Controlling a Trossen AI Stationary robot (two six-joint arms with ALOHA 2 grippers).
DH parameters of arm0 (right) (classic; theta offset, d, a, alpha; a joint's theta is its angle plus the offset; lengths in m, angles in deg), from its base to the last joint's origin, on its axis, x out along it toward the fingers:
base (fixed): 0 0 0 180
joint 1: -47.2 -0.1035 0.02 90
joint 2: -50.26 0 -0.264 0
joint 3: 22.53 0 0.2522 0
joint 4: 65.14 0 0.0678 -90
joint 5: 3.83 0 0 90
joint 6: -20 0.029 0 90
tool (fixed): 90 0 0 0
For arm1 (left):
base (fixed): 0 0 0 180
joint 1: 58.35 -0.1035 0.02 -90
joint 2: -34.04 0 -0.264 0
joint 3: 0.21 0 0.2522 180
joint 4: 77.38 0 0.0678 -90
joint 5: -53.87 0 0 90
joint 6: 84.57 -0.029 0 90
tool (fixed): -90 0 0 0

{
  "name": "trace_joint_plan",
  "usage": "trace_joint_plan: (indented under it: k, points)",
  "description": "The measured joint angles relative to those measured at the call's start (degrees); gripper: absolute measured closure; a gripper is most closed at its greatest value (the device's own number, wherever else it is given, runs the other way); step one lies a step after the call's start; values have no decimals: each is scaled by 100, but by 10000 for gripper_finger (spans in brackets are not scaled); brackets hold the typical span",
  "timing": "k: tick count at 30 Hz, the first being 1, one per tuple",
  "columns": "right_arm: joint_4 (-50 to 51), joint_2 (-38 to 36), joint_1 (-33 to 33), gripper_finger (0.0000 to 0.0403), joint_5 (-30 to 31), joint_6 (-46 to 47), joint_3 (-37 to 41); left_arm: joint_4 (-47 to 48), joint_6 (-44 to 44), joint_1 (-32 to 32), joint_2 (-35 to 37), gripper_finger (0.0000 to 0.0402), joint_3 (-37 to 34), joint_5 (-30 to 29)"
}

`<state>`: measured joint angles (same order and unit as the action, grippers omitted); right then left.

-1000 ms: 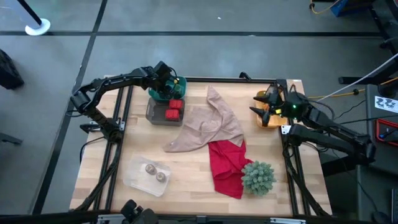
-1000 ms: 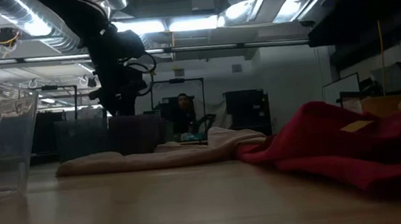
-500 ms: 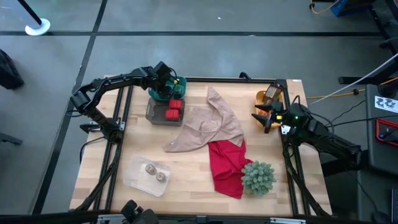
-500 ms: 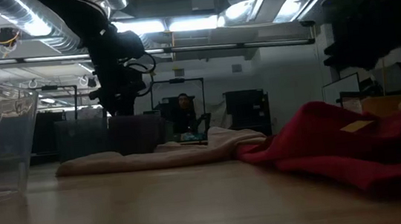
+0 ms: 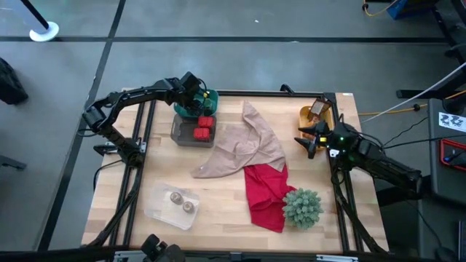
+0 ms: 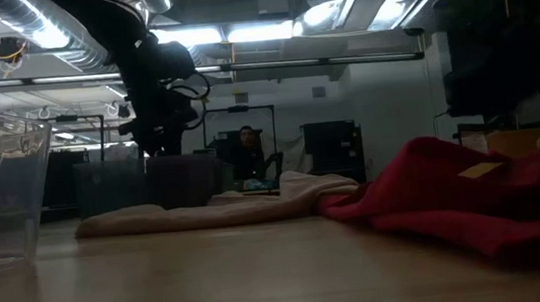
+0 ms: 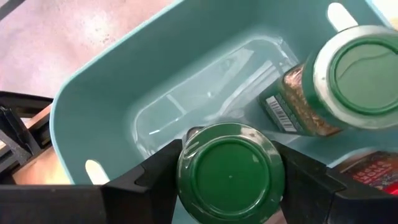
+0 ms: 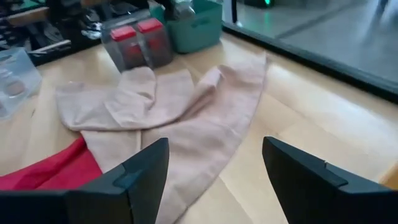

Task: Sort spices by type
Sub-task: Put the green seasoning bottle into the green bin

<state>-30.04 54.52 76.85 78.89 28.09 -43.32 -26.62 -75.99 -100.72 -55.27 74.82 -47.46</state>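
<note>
My left gripper (image 5: 191, 91) is over the teal bin (image 5: 204, 100) at the table's far left, shut on a dark-green-lidded jar (image 7: 230, 171). A second green-lidded jar (image 7: 329, 81) stands in the bin. Two red tins (image 5: 204, 127) stand in a grey bin (image 5: 182, 135). Two tan-grey pots (image 5: 182, 201) sit in a clear tray (image 5: 156, 207). An orange-brown packet (image 5: 318, 109) lies in an orange tray (image 5: 307, 116) at the far right. My right gripper (image 5: 309, 140) is open and empty just on the near side of that tray. My left gripper holds the jar between its two fingers (image 7: 155, 180), one on each side of the jar's body just under the lid (image 7: 186, 155). The fingers come from above, pointing down into the teal bin. The jar is upright, lid up; whether its base rests on the bin floor is hidden.
A beige cloth (image 5: 244, 145) lies in the table's middle and overlaps a red cloth (image 5: 263, 191). A spiky green plant (image 5: 302, 206) stands at the near right. A person sits in the room beyond the table (image 6: 247, 148).
My right gripper has drawn back from over the orange tray toward the table's near edge, still open and empty. My left gripper and the jar have kept still.
</note>
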Motion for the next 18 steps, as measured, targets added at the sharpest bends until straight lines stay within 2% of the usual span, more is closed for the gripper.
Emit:
trace_joint_plan:
  k: [8,14,18]
  points:
    - [144,-2,-2,143,-76,-63,-9,-3,0,0,0,191,-1,0]
    - [234,0,0,143,490,-60,-9,-3,0,0,0,191,-1,0]
    - [234,0,-2,143,500,48,-7,0,0,0,0,191,1,0]
